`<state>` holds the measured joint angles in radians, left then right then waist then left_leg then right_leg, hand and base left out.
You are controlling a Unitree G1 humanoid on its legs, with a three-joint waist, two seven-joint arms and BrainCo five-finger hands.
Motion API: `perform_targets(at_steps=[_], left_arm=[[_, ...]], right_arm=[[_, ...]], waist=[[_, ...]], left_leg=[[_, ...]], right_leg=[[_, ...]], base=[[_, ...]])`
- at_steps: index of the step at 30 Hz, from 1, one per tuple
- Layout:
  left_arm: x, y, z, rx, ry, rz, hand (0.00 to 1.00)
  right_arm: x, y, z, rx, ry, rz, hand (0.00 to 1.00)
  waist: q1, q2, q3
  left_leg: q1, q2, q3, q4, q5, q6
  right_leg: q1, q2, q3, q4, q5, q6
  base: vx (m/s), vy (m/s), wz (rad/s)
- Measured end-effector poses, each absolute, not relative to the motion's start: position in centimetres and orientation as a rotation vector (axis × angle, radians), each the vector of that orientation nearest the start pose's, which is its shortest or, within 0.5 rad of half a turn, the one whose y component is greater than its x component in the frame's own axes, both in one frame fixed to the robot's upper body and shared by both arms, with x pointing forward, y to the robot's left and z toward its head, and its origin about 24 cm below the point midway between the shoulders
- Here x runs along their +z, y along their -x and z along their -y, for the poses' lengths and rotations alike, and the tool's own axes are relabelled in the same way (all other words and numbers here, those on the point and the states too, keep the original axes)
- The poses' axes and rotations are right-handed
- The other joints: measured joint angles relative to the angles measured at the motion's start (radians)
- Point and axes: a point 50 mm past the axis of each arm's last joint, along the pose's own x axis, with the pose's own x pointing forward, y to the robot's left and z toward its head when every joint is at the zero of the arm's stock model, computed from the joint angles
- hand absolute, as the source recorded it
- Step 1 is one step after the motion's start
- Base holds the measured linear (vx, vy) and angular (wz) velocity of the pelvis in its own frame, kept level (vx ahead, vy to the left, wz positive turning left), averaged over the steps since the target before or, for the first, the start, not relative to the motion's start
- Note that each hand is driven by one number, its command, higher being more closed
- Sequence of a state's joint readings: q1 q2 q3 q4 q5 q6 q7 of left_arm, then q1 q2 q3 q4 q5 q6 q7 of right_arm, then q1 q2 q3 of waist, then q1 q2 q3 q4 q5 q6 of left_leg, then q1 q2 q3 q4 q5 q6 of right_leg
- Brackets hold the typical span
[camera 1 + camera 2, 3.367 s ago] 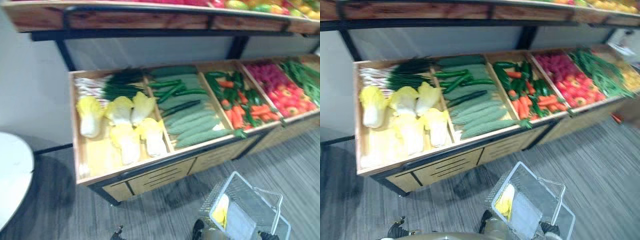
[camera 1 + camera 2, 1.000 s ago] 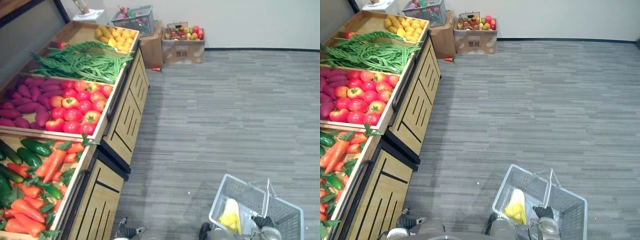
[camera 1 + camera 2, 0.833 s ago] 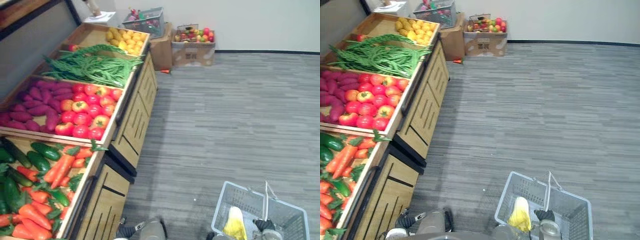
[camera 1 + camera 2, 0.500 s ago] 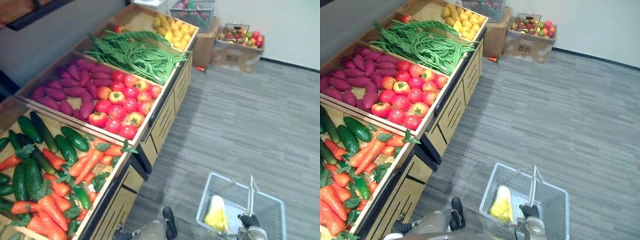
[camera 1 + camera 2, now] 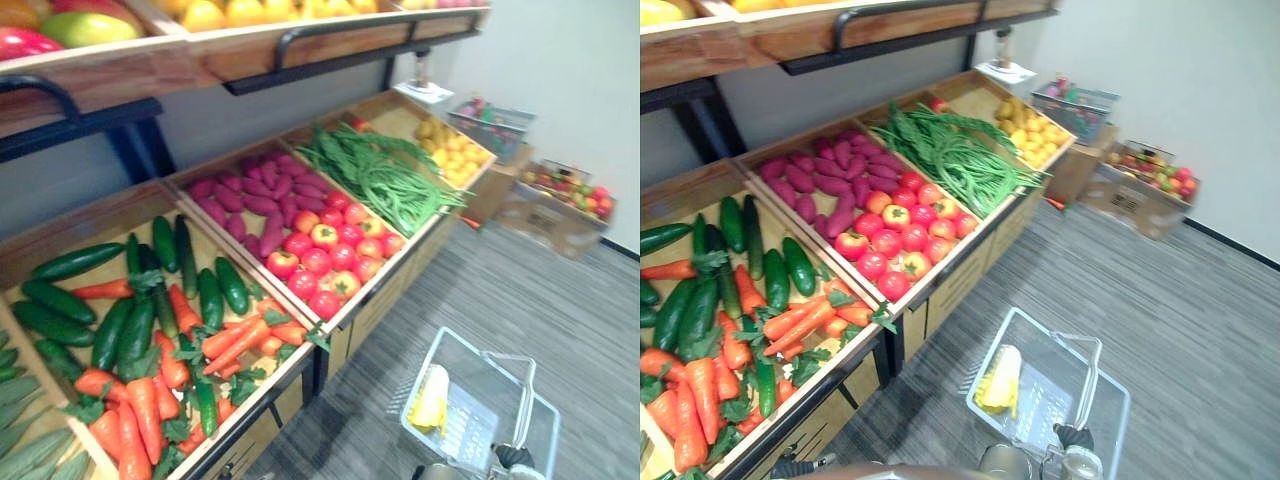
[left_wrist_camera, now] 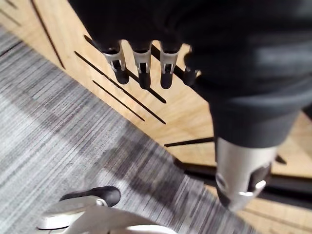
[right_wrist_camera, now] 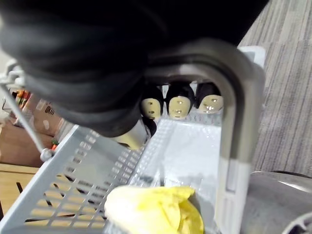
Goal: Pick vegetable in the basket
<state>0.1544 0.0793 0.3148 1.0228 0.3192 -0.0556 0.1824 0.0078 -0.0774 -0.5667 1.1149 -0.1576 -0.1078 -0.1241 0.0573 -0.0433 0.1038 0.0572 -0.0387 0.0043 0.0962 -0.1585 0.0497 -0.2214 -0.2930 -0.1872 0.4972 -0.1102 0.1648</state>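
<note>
**Cabbage in the basket, right hand on the handle**

My right hand (image 7: 178, 106) is curled round the grey handle (image 7: 235, 122) of the basket (image 5: 478, 425). My fingertips are tucked in under the bar, so the grip is closed on it. The basket sits low at my right side, over the grey plank floor (image 5: 590, 300).

The vegetable is already inside it. It is a pale yellow cabbage (image 5: 1000, 380), lying lengthwise against the basket wall on the side nearer the stand (image 5: 958, 288).

My left hand (image 6: 141, 66) holds nothing. Its fingers hang loose and fairly straight, with the thumb (image 6: 242, 181) apart from them. It is just in front of the stand's light wooden front with its dark slots.

The stand runs along my left, sloping toward me, and is split into wooden compartments.
- The nearest one mixes carrots (image 5: 140, 410) with dark cucumbers (image 5: 135, 330).
- The next holds tomatoes (image 5: 325, 262) at the front and purple sweet potatoes (image 5: 240, 195) behind them.
- After that comes a heap of green beans (image 5: 385, 185).
- The farthest compartment holds yellow fruit (image 5: 450, 150).

An upper shelf (image 5: 250, 45) on dark brackets carries more fruit above the compartments. Beyond the far end of the stand, a cardboard box (image 5: 1135, 200) topped with fruit stands on the floor by the white wall.
</note>
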Motion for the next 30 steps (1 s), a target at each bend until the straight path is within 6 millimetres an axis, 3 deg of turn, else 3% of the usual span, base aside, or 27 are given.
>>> perform_targets(at_steps=[3,4,7,8,9,10,11,12,14,15,18,25,26,28,30], left_arm=[[-15.6,-7.2,-23.2,0.353,-0.297,-1.104,0.00],[-15.6,-7.2,-23.3,0.356,-0.297,-1.102,0.00],[-15.5,-6.8,-23.8,0.382,-0.297,-1.106,0.00],[-15.7,-6.6,-23.5,0.406,-0.264,-1.122,0.00],[-16.2,-5.7,-22.3,0.404,-0.223,-1.158,0.00],[-16.5,-5.3,-21.5,0.398,-0.199,-1.180,0.00],[-16.5,-5.1,-21.3,0.399,-0.192,-1.186,0.00],[-16.6,-4.7,-21.4,0.417,-0.174,-1.196,0.00],[-16.6,-4.4,-21.5,0.432,-0.161,-1.202,0.00],[-16.6,-4.4,-21.5,0.436,-0.159,-1.202,0.00],[-16.6,-4.3,-21.5,0.436,-0.159,-1.205,0.00],[-16.6,-3.5,-21.7,0.437,-0.168,-1.224,0.00],[-16.6,-3.6,-21.9,0.432,-0.179,-1.220,0.00],[-16.4,-4.5,-22.2,0.421,-0.203,-1.192,0.00],[-15.3,-7.0,-23.1,0.431,-0.244,-1.077,0.00]], right_arm=[[-15.4,-9.0,24.2,-0.591,-0.046,-1.036,1.00],[-15.6,-8.8,24.0,-0.597,-0.058,-1.043,1.00],[-16.2,-6.7,23.2,-0.641,-0.112,-1.091,1.00],[-16.0,-6.6,24.0,-0.675,-0.119,-1.090,1.00],[-15.6,-6.8,25.4,-0.720,-0.113,-1.063,1.00],[-15.3,-6.9,26.3,-0.743,-0.108,-1.054,1.00],[-15.3,-6.8,26.6,-0.752,-0.105,-1.054,1.00],[-15.3,-6.7,26.9,-0.757,-0.107,-1.064,1.00],[-15.2,-6.6,27.1,-0.763,-0.108,-1.069,1.00],[-15.2,-6.6,27.2,-0.775,-0.120,-1.068,1.00],[-15.0,-7.0,27.7,-0.795,-0.132,-1.050,1.00],[-15.1,-7.0,27.7,-0.783,-0.124,-1.063,1.00],[-15.1,-6.8,27.6,-0.771,-0.113,-1.075,1.00],[-15.3,-6.3,27.5,-0.765,-0.104,-1.089,1.00],[-15.3,-5.7,27.5,-0.768,-0.099,-1.103,1.00]], waist=[[0.003,0.007,-0.005],[0.003,0.003,-0.008],[0.000,-0.063,-0.036],[0.008,-0.032,-0.042],[0.000,0.017,-0.051],[-0.004,0.052,-0.045],[-0.008,0.060,-0.044],[-0.017,0.060,-0.045],[-0.027,0.058,-0.044],[-0.028,0.058,-0.044],[-0.030,0.061,-0.042],[-0.046,0.069,-0.026],[-0.054,0.061,-0.016],[-0.056,0.066,-0.016],[-0.054,0.069,-0.011]], left_leg=[[-0.004,0.031,-0.147,0.032,-0.028,-0.043],[-0.007,0.038,-0.173,0.040,-0.036,-0.055],[-0.039,0.041,-0.274,0.069,-0.072,-0.116],[-0.045,0.093,-0.295,0.073,-0.087,-0.141],[-0.080,0.156,-0.277,0.065,-0.061,-0.175],[-0.079,0.192,-0.258,0.038,-0.032,-0.195],[-0.081,0.203,-0.240,0.019,-0.005,-0.208],[-0.090,0.216,-0.174,-0.019,0.075,-0.214],[-0.090,0.226,-0.059,-0.042,0.128,-0.200],[-0.089,0.228,0.063,-0.063,0.163,-0.178],[-0.090,0.219,0.170,-0.111,0.199,-0.155],[-0.091,0.185,0.156,-0.196,0.224,-0.148],[-0.097,0.176,0.142,-0.197,0.224,-0.142],[-0.112,0.165,0.119,-0.198,0.225,-0.142],[-0.129,0.149,0.091,-0.198,0.232,-0.141]], right_leg=[[0.021,0.045,0.169,-0.207,0.013,-0.008],[0.031,0.049,0.182,-0.223,0.016,-0.002],[0.090,0.033,0.097,-0.312,0.082,0.031],[0.109,0.060,0.039,-0.309,0.054,0.030],[0.125,0.107,-0.040,-0.326,0.035,-0.015],[0.140,0.128,-0.086,-0.326,0.031,-0.024],[0.145,0.133,-0.112,-0.324,0.022,-0.039],[0.164,0.133,-0.172,-0.323,0.009,-0.060],[0.186,0.132,-0.218,-0.320,-0.001,-0.077],[0.198,0.132,-0.250,-0.323,-0.006,-0.085],[0.209,0.135,-0.286,-0.359,-0.008,-0.083],[0.224,0.129,-0.324,-0.393,0.005,-0.053],[0.230,0.121,-0.340,-0.394,0.004,-0.052],[0.230,0.111,-0.363,-0.394,0.005,-0.050],[0.242,0.094,-0.400,-0.396,0.016,-0.046]], base=[[0.33,-0.313,1.36],[0.27,-0.441,1.48],[0.23,-0.617,1.48],[0.21,-0.660,1.14],[0.17,-0.466,1.19],[0.15,-0.423,1.16],[0.09,-0.358,1.18],[0.08,-0.381,1.16],[0.05,-0.257,0.99],[0.01,-0.114,0.63],[-0.05,-0.063,0.44],[-0.10,0.053,0.24],[-0.03,0.058,0.42],[0.01,0.066,0.41],[0.05,0.055,0.45]])
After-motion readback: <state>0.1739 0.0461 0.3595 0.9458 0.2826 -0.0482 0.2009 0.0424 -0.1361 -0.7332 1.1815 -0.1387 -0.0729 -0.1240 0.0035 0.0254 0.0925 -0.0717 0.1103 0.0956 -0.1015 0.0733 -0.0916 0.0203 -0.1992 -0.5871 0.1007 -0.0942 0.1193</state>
